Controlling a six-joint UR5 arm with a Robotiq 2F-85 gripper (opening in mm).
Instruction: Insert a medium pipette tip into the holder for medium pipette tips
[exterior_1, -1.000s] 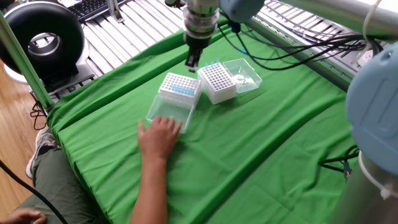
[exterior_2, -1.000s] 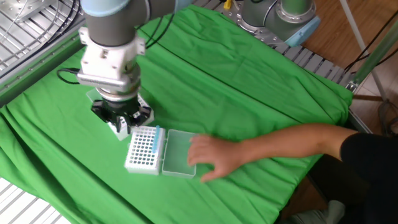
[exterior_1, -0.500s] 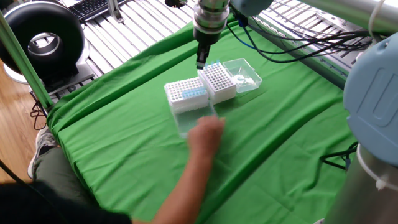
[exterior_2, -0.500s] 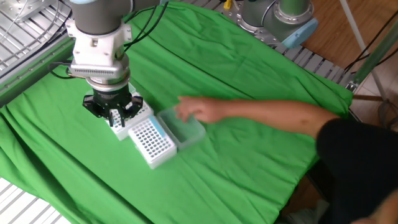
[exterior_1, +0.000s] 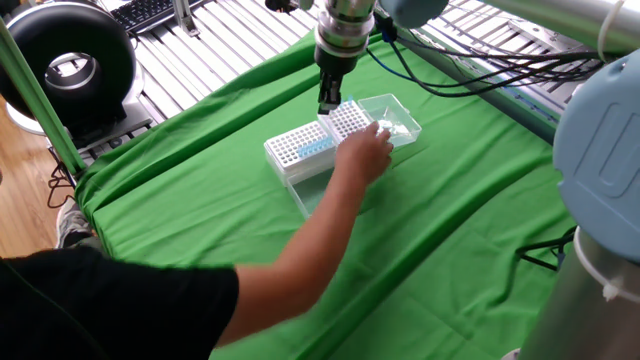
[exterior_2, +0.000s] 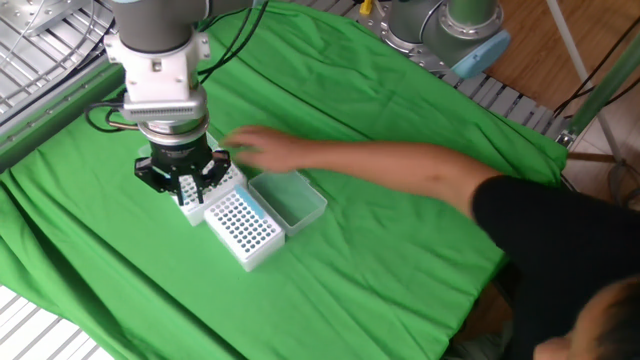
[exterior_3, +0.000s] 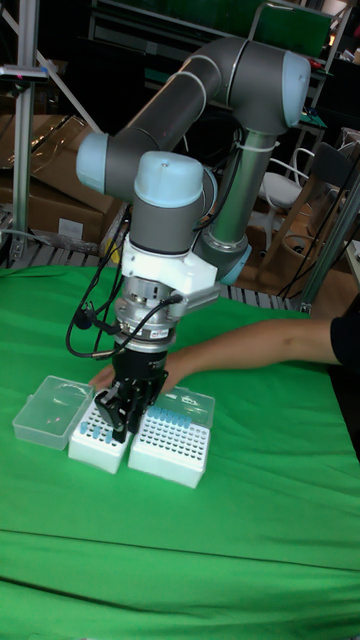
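Holder (exterior_1: 349, 121) | person's hand (exterior_1: 366, 155) now touching it | gripper (exterior_3: 123, 416) above, closure unclear

Tool (exterior_1: 327, 103) above 2 tip boxes (exterior_1: 322, 147); person's hand (exterior_1: 366, 153) touching them.

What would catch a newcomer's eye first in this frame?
A person's hand reaches across the green cloth to the white tip boxes, right beside the gripper that hangs just above them. Two racks sit side by side, the nearer rack with its clear lid hinged open.
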